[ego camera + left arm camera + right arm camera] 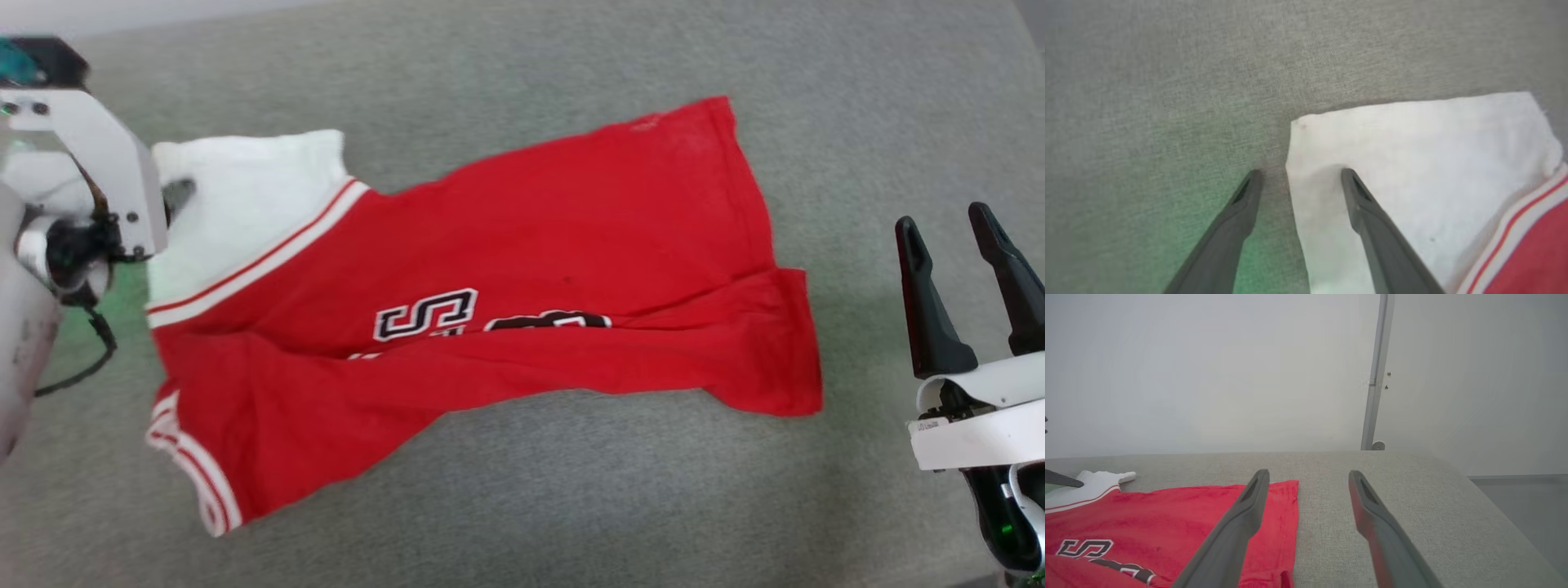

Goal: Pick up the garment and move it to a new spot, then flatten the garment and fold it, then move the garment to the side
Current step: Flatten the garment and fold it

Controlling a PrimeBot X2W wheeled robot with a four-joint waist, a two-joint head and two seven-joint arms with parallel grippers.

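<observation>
Open-fingered and empty, the left gripper (1301, 173) straddles the white sleeve (1412, 163) edge, probably to pinch and pull it flat. The right gripper (943, 219), likewise open, hovers near the hem of the red shirt (531, 245), which lies creased on the grey table top.

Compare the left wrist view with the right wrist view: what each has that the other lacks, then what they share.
Left wrist view, not the right: both open jaws of the left gripper, one over the white sleeve, one over bare grey surface. Right wrist view, not the left: the right gripper, jaws open, the garment's lettering, a pale wall, a pole. Shared: sleeve, striped trim, red cloth, surface.
</observation>
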